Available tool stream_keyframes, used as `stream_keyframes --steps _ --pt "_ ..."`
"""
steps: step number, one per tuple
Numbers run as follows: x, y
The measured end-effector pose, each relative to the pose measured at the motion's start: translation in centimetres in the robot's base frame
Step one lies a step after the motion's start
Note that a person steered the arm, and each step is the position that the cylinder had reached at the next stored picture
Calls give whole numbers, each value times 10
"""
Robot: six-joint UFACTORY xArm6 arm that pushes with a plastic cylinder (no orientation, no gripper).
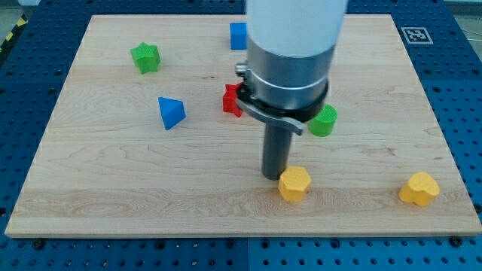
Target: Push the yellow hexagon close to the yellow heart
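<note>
Pincer there is none on this arm: it ends in a dark rod, so nothing opens or closes and nothing is held. My tip (274, 177) stands on the tabletop (113, 188), just beside the yellow hexagon block (294, 183), at its left and slightly toward the view's top; whether they touch I cannot tell.

From the yellow hexagon block, the yellow heart block (419, 189) lies well apart toward the view's right, at almost the same height near the view's bottom edge. So the tip is already on the correct side, I judge: a push toward the view's right, a little downward, should carry the hexagon to the heart. Between the two, the wood shows bare.

Above the hexagon, a green block (324, 120) shows partly behind the arm, and a red block (231, 100) too. Farther, up and left of the hexagon, are a blue triangular block (170, 112), a green star-like block (146, 57) and a blue block (238, 35). None stands in the way.
</note>
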State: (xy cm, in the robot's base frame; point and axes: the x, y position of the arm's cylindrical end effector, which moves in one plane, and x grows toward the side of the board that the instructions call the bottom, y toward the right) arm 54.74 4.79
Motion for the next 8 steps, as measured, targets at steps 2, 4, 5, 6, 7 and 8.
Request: stream_keyframes --steps 2,4,5,6,7,8 --pt "21 -41" --pt "26 47" --pt "10 57" --pt "-29 57" --pt "-34 90" --pt "-31 121"
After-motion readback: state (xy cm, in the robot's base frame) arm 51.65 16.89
